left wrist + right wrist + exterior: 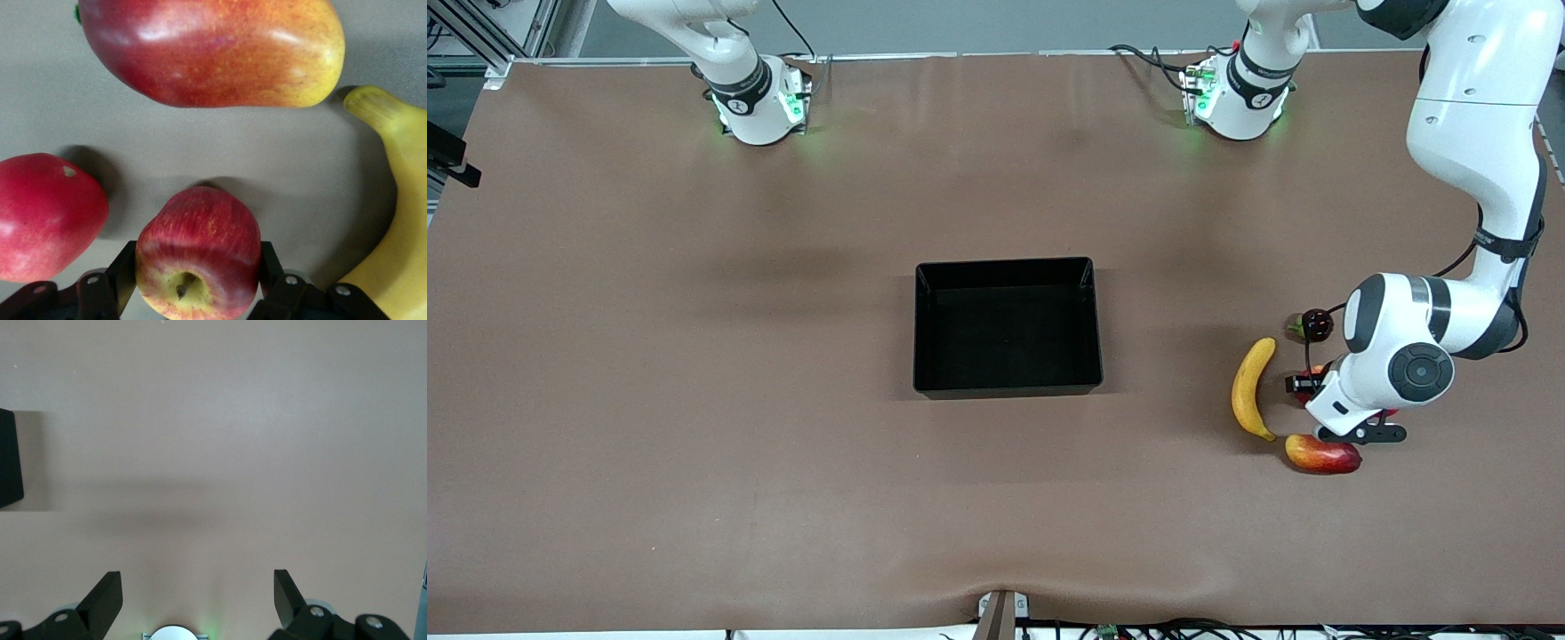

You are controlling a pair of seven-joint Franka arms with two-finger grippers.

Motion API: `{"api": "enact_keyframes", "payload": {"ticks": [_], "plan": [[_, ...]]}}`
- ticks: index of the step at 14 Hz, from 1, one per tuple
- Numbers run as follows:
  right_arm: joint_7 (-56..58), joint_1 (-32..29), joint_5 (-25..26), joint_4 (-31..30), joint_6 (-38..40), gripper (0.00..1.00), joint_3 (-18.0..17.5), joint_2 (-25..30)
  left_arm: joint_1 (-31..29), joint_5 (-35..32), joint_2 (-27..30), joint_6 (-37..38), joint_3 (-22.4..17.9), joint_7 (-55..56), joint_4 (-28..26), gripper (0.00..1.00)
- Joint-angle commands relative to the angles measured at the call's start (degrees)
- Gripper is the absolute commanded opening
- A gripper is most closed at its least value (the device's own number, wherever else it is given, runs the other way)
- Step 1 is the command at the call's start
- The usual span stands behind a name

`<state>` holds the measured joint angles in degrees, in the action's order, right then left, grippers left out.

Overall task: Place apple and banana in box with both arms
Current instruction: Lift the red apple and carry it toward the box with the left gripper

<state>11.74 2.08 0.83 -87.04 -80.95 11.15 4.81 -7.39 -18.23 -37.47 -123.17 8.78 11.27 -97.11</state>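
Apple (198,253) between left gripper (198,277) fingers, pads touching both flanks, near table's left-arm edge; right gripper (198,597) waits, jaws wide.

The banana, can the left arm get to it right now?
Probably not yet: the left tool is closing around the apple. The banana lies right beside it, uncovered, so it looks reachable afterwards.
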Motion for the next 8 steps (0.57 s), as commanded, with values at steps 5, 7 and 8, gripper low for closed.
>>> {"api": "enact_keyframes", "payload": {"ticks": [5, 7, 8], "plan": [[1.2, -0.8, -4.1, 2.0, 1.6, 1.00, 0.4, -1.0, 0.3, 2.1, 7.7, 8.5, 4.6, 1.3, 1.1, 0.00], [1.2, -0.5, -2.9, 2.1, 1.6, 1.00, 0.2, -0.9, 0.4, 4.9, 12.3, 14.2, 7.6, 3.2, 1.7, 0.00], [1.2, -0.5, -2.1, 2.1, 1.7, 1.00, 0.1, -0.9, 0.4, 5.4, 13.7, 15.9, 9.8, 6.0, 2.2, 0.00]]}}
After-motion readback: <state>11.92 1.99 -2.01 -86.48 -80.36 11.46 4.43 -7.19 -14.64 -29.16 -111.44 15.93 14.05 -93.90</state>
